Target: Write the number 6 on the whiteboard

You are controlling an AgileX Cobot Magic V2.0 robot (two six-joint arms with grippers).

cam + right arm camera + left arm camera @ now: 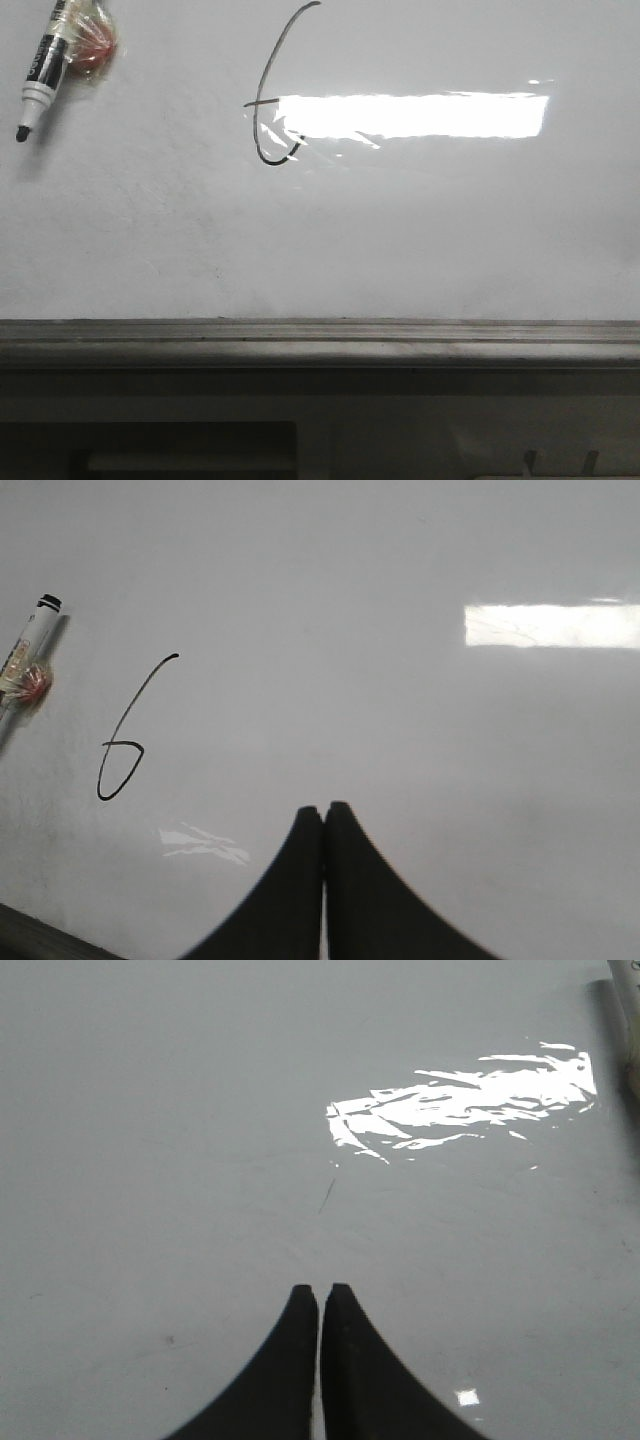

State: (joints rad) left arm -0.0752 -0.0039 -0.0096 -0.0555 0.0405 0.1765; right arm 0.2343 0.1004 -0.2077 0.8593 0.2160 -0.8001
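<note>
Nearest in the front view, a grey tray edge (pixel 320 340) runs across the lower part of the frame, with a dark recess below it. Above it the whiteboard (pixel 430 230) fills the frame, glossy and faintly smudged, a bright rectangular glare at upper centre. The number 6 (pixel 268 100) sits at upper centre, just left of that glare. In the right wrist view its loop looks closed, so the digit seems complete. An uncapped marker (pixel 42 70) lies at upper left, well apart from the digit, held by neither arm. Both the left gripper (pixel 321 1290) and the right gripper (pixel 323 808) have fingers pressed together, pinching nothing, over bare board.
</note>
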